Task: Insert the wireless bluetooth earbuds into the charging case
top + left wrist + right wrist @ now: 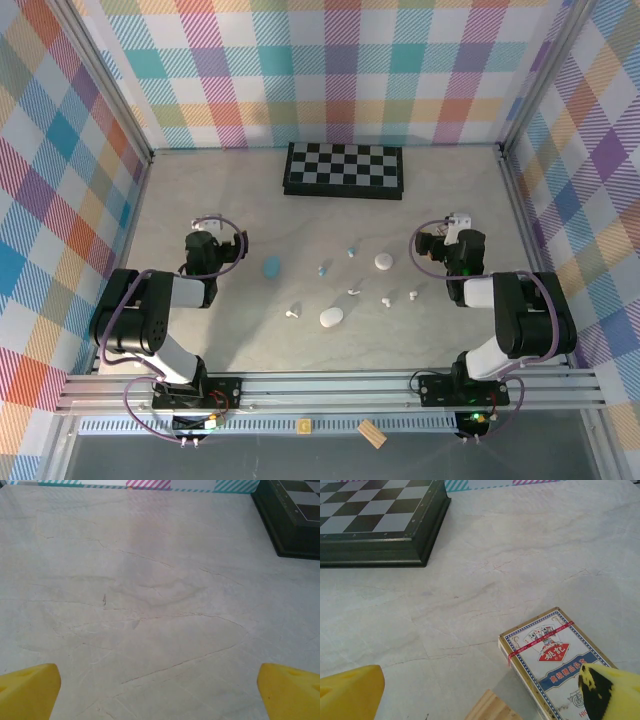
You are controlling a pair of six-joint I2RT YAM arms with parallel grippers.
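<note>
In the top view, a light blue charging case [271, 266] and two white charging cases [384, 261] [331, 317] lie mid-table. Tiny earbuds are scattered among them: white earbuds [292, 313] [353, 292] [386, 299] [413, 296] and light blue earbuds [322, 270] [350, 252]. My left gripper [205, 238] [160, 695] rests left of the blue case, open, with bare table between its yellow fingertips [27, 690]. The right gripper [455, 232] [480, 695] sits right of the far white case, open, holding nothing, its fingertips [350, 692] spread wide.
A chessboard [345, 168] [295, 515] [375, 520] lies at the back centre. A playing-card box [555, 660] [460, 219] sits just ahead of the right gripper, beside a wooden piece [492, 709]. A wooden block [372, 433] lies on the front rail. Checked walls enclose the table.
</note>
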